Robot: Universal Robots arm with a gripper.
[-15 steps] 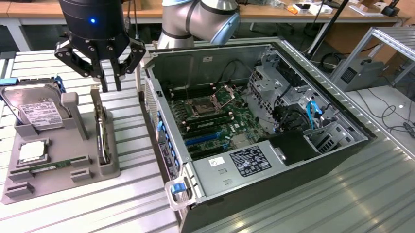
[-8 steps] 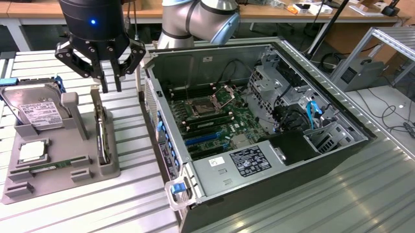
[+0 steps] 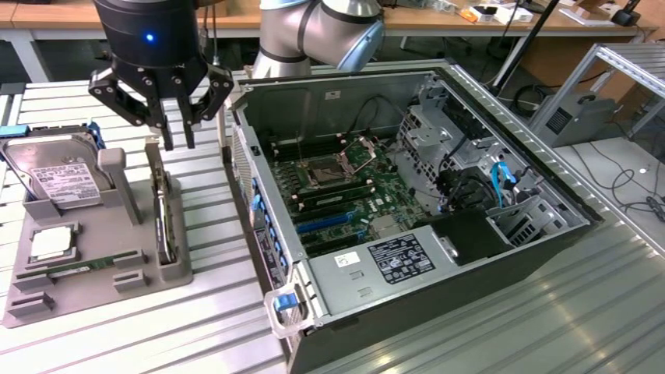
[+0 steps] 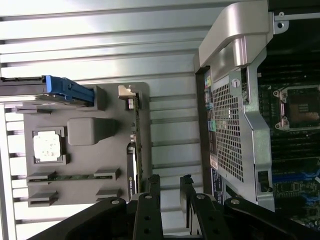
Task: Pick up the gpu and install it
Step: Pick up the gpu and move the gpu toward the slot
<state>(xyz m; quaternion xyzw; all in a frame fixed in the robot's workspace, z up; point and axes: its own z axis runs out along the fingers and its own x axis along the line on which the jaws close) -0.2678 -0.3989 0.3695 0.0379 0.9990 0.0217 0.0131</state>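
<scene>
The gpu (image 3: 161, 212) stands on its edge in a slot of the grey holder tray (image 3: 174, 269), a thin green board with a silver bracket end. My gripper (image 3: 179, 143) hangs above and to the right of the gpu, fingers pointing down. They are open by a narrow gap with nothing between them and do not touch the card. In the wrist view the gpu (image 4: 136, 131) shows as a thin green edge with its bracket at one end, and my gripper (image 4: 170, 181) sits to the right of its other end.
The tray also holds a silver hard drive (image 3: 61, 178), a CPU (image 3: 50, 243) and a memory stick (image 3: 92, 264). An open computer case (image 3: 519, 234) with its motherboard (image 3: 343, 187) lies at the exterior view's right of the tray. A slatted metal table (image 3: 208, 327) carries everything.
</scene>
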